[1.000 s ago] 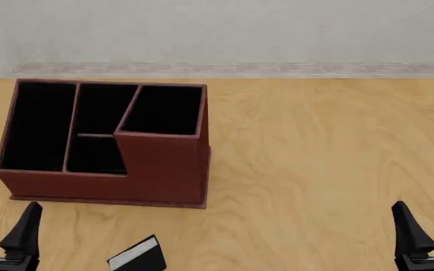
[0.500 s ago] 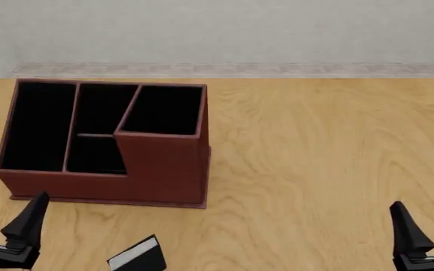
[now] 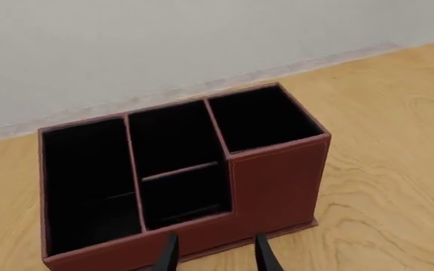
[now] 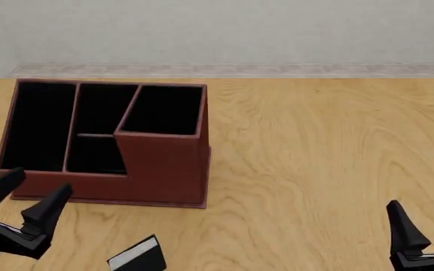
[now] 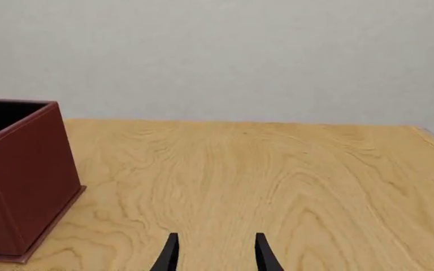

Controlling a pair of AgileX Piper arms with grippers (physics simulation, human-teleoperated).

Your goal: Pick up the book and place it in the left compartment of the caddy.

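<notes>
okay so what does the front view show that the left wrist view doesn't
Only the front view shows the book, lying on the table near its front edge, plus both open grippers: left gripper and right gripper. Only the left wrist view looks down into all four slots from close up, including the left compartment. Both show the caddy and the back wall.
</notes>
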